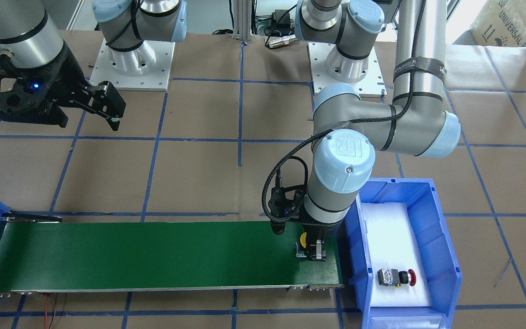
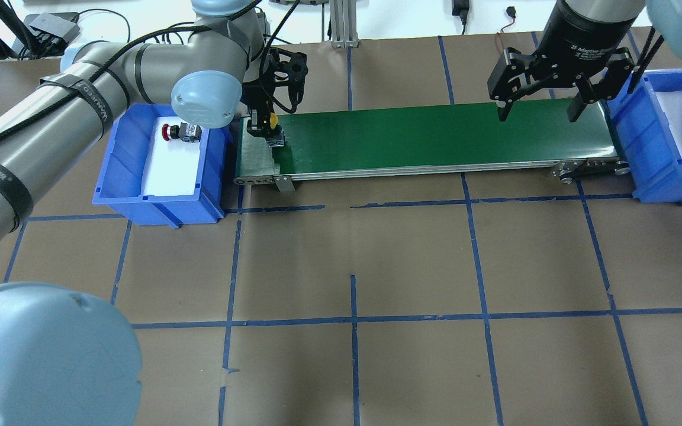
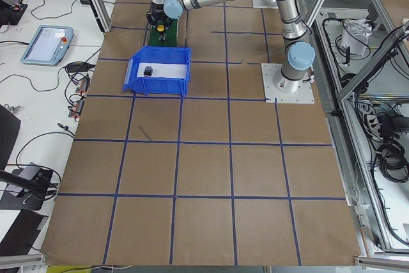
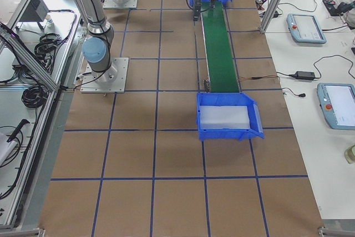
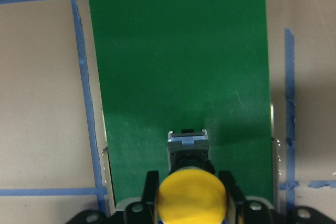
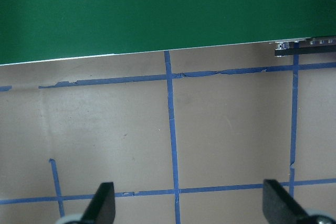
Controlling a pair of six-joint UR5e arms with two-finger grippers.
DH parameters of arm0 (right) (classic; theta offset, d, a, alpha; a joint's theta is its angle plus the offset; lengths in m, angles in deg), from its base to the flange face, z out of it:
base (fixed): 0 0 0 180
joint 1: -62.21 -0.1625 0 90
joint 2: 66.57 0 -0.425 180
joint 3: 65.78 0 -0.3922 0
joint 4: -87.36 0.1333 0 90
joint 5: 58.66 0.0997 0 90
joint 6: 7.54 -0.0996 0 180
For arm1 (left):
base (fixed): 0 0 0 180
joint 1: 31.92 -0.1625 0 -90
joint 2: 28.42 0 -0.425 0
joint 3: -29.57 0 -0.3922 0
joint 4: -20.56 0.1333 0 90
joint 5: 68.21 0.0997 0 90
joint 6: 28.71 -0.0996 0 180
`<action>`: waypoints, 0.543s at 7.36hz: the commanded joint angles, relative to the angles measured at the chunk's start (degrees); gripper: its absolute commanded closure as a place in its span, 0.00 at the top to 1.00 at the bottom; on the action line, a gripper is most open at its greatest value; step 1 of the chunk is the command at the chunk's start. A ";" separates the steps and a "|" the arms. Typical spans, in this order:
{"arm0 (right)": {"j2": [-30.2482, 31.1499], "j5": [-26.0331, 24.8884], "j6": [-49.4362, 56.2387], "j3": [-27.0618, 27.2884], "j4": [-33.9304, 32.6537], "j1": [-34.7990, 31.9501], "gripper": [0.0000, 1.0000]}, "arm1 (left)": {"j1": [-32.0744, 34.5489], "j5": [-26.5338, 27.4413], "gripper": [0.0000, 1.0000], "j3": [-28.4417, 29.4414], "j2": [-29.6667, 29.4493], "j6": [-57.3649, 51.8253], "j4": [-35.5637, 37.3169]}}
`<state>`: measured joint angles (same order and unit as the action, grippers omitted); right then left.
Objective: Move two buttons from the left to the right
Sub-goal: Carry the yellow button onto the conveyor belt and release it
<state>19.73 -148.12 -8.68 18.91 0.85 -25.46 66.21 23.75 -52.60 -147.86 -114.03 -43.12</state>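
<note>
Left blue bin (image 2: 117,177) holds the red mushroom button (image 2: 180,131) on white foam (image 2: 169,165). Left end effector (image 1: 312,252) clamps the yellow button (image 5: 191,200) on the conveyor belt (image 2: 436,136). Right end effector (image 2: 537,115) has its fingers apart.

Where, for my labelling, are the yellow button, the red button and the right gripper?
yellow button (image 5: 191,199): left wrist view, yellow cap.
red button (image 1: 396,277): front-facing view, black body.
right gripper (image 2: 537,115): overhead view, between fingertips.
</note>
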 commanded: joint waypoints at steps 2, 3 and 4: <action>0.00 -0.01 0.00 0.04 -0.06 0.04 1.00 | -0.22 -0.20 0.93 0.08 0.16 0.25 -0.66; 0.00 -0.01 0.00 0.04 0.02 0.04 1.00 | -0.22 -0.03 0.93 0.00 1.82 0.42 -2.05; -0.09 -0.01 0.00 0.04 -0.67 0.04 1.00 | -1.61 -0.03 0.93 0.08 4.62 0.16 -5.37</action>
<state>19.73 -148.13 -8.69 18.94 0.70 -25.41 65.69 23.67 -52.56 -146.03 -113.73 -45.42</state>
